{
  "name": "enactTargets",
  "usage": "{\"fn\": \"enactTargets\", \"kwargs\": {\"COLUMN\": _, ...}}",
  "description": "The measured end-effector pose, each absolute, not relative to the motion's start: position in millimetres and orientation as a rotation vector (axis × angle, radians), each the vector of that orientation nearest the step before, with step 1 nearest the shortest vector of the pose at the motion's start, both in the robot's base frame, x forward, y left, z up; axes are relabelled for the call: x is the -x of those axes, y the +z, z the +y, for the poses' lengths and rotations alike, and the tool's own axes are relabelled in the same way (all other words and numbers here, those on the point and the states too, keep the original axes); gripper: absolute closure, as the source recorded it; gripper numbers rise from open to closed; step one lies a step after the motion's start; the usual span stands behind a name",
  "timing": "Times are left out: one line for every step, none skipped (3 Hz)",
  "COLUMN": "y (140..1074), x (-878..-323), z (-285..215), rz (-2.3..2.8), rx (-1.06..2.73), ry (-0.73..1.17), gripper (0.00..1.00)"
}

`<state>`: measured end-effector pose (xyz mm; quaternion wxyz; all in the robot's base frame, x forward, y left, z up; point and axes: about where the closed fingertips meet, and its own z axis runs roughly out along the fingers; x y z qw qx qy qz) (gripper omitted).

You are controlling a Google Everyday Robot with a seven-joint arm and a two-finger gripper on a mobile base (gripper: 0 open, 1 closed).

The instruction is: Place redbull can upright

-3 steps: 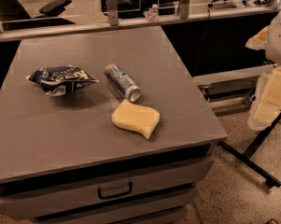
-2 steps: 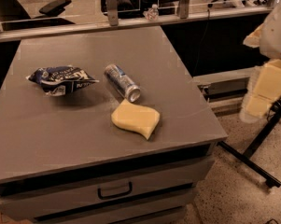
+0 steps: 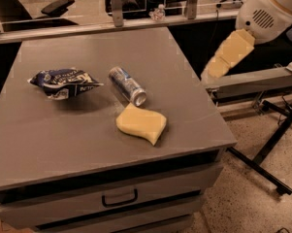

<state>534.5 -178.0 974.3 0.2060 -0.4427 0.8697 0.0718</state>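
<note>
**Redbull can [image 3: 127,85] lies on its side, well apart from the gripper**

We see the redbull can lying flat near the middle of the grey table [image 3: 87,140], its long axis running on a diagonal, with one shiny silver end turned toward the front right. The gripper [image 3: 216,68] hangs in the air beyond the table's right edge, to the right of the can and well apart from it, touching nothing on the table. It is a pale yellow, blocky piece that slants down and to the left from the white rounded arm housing [image 3: 269,6]. We cannot tell whether the gripper is released or clenched; it holds nothing that we can see.

The can's body shows silver and blue panels, but we can read no lettering on it. To its left, apart from it, lies a dark blue snack bag [image 3: 63,81], crumpled, with white lettering that we cannot make out.

Just in front of the can's near end rests a yellow sponge [image 3: 141,124], soft-looking, with a wavy outline; we cannot tell whether the two touch. The table top is matt and smooth. Below it sits a drawer with a dark handle [image 3: 120,198]. The floor to the right is speckled, and black stand legs [image 3: 262,161] cross it.
</note>
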Motion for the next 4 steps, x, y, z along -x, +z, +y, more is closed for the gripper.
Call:
{"fn": "enactTargets", "kwargs": {"y": 962, "x": -563, "z": -155, "rz": 2.517, "rx": 1.053, "ry": 0.293, "gripper": 0.00}}
{"fn": "enactTargets", "kwargs": {"y": 961, "x": -564, "z": -152, "rz": 2.559, "rx": 0.963, "ry": 0.317, "gripper": 0.00}}
{"fn": "enactTargets", "kwargs": {"y": 973, "x": -566, "z": -147, "rz": 2.568, "rx": 0.937, "ry": 0.311, "gripper": 0.00}}
{"fn": "enactTargets", "kwargs": {"y": 981, "x": -589, "z": -125, "rz": 2.585, "rx": 0.891, "ry": 0.338, "gripper": 0.00}}
